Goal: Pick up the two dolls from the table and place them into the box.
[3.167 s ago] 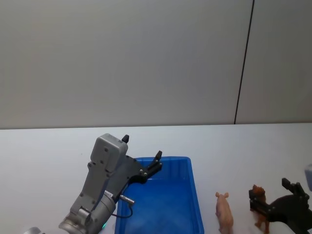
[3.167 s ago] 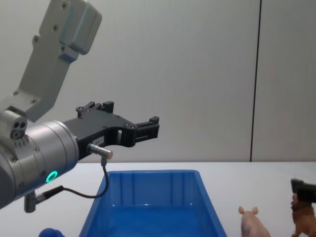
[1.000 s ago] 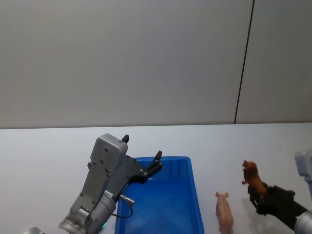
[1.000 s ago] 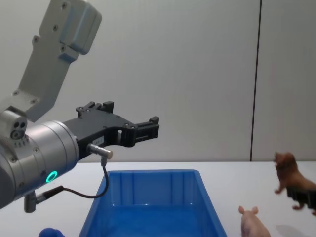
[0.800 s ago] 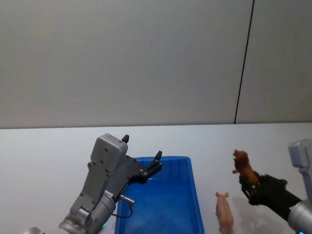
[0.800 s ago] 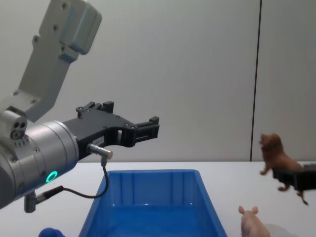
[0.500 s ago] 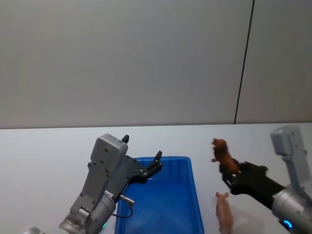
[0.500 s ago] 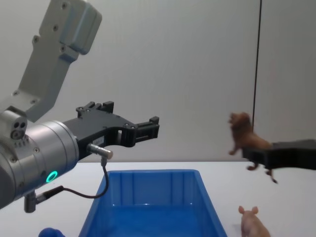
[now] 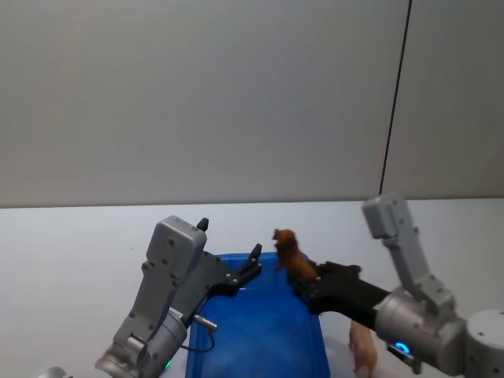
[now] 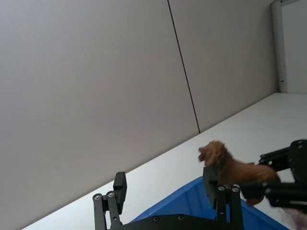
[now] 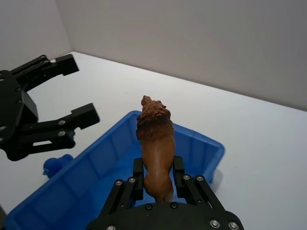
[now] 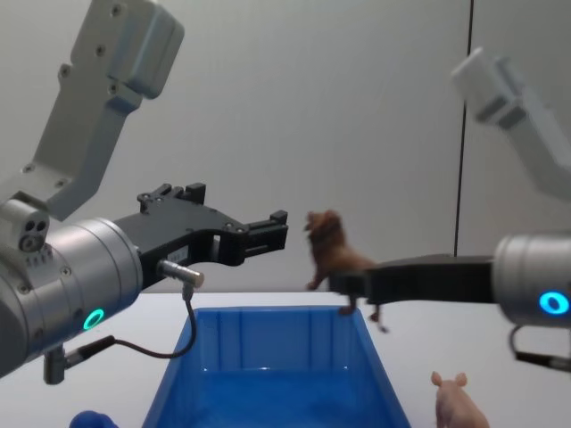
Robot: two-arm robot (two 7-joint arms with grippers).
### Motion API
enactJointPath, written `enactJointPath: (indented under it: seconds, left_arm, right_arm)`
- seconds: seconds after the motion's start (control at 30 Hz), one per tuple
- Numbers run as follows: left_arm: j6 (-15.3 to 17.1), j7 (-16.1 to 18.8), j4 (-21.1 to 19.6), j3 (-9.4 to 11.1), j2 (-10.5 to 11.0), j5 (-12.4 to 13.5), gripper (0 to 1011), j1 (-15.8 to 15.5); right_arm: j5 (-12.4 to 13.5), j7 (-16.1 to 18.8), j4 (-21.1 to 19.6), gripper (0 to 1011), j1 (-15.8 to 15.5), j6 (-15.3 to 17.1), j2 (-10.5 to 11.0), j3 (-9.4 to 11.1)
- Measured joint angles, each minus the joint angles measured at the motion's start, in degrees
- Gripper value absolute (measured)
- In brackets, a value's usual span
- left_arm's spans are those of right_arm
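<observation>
Over bin (image 9: pixel 260 335), right pincer (image 9: pixel 304 285) clamping maned lion (image 9: pixel 290 253)

Right gripper (image 9: pixel 305 282), clamped on lion (image 9: pixel 288 253), moves from desk (image 9: pixel 71 236) right of box (image 9: pixel 260 331) to above box's far right corner; lion now airborne, clear of box rim.

Box (image 9: pixel 260 335) open above, left hand (image 9: pixel 229 238) overhanging rim
</observation>
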Motion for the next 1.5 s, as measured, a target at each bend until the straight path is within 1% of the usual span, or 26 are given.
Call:
enactJointPath:
  seconds: [0.03,0.1,0.17,0.27,0.33,0.4,0.47,0.5,0.53,0.57,0.73,0.8,0.87,1.1,1.13,1.33,1.4,1.43,1.5]
  left_arm:
    - [0.0,0.0,0.0,0.0,0.0,0.0,1002,0.0]
    - [0.0,0.0,0.0,0.0,0.0,0.0,1002,0.0]
    - [0.0,0.0,0.0,0.0,0.0,0.0,1002,0.0]
    - [0.0,0.0,0.0,0.0,0.0,0.0,1002,0.0]
    - [0.0,0.0,0.0,0.0,0.0,0.0,1002,0.0]
    - [0.0,0.0,0.0,0.0,0.0,0.0,1002,0.0]
    - [0.0,0.0,0.0,0.0,0.0,0.0,1002,0.0]
    - [0.0,0.0,0.0,0.0,0.0,0.0,1002,0.0]
    - [0.0,0.0,0.0,0.0,0.0,0.0,1002,0.0]
    - [0.0,0.0,0.0,0.0,0.0,0.0,1002,0.0]
    - [0.0,0.0,0.0,0.0,0.0,0.0,1002,0.0]
    - [0.0,0.0,0.0,0.0,0.0,0.0,1002,0.0]
    - [0.0,0.0,0.0,0.0,0.0,0.0,1002,0.0]
    - [0.0,0.0,0.0,0.0,0.0,0.0,1002,0.0]
    - [0.0,0.0,0.0,0.0,0.0,0.0,1002,0.0]
    - [0.0,0.0,0.0,0.0,0.0,0.0,1002,0.0]
    - [0.0,0.0,0.0,0.0,0.0,0.0,1002,0.0]
    - [0.0,0.0,0.0,0.0,0.0,0.0,1002,0.0]
    - [0.0,0.0,0.0,0.0,0.0,0.0,1002,0.0]
  right_arm:
    - [-0.1,0.4,0.9,351,0.6,0.3,-0.7,-0.5]
    - [-0.3,0.8,1.7,387,1.1,0.5,-1.2,-0.8]
    - [-0.4,1.3,3.0,464,1.8,0.9,-1.9,-1.4]
    - [-0.6,1.7,4.3,558,2.5,1.3,-2.6,-1.9]
    - [-0.7,1.8,5.0,603,2.8,1.5,-3.0,-2.2]
    - [-0.8,1.9,5.3,684,3.0,1.5,-3.2,-2.4]
    - [-0.9,2.0,5.5,746,3.1,1.5,-3.2,-2.5]
    - [-1.0,2.0,5.6,746,3.1,1.5,-3.3,-2.5]
    - [-1.0,2.0,5.6,800,3.1,1.5,-3.2,-2.5]
    - [-1.0,2.0,5.6,818,3.1,1.5,-3.2,-2.5]
    - [-1.1,1.7,4.4,967,2.1,1.0,-2.3,-2.3]
    - [-1.1,1.2,3.5,1001,1.4,0.8,-1.7,-2.0]
    - [-1.0,0.8,2.7,1001,0.8,0.6,-1.2,-1.8]
    - [0.2,-2.4,-1.1,1001,-2.4,-0.5,1.2,-0.9]
    - [0.5,-3.3,-2.1,1001,-3.4,-0.7,1.7,-0.6]
    - [1.7,-6.9,-5.1,1001,-6.5,-1.7,3.8,0.2]
    - [2.3,-8.7,-6.7,1001,-8.4,-2.1,5.0,0.8]
    - [2.3,-8.7,-6.7,1001,-8.4,-2.1,5.0,0.8]
    - [2.9,-10.1,-7.6,1001,-9.6,-2.4,5.7,1.1]
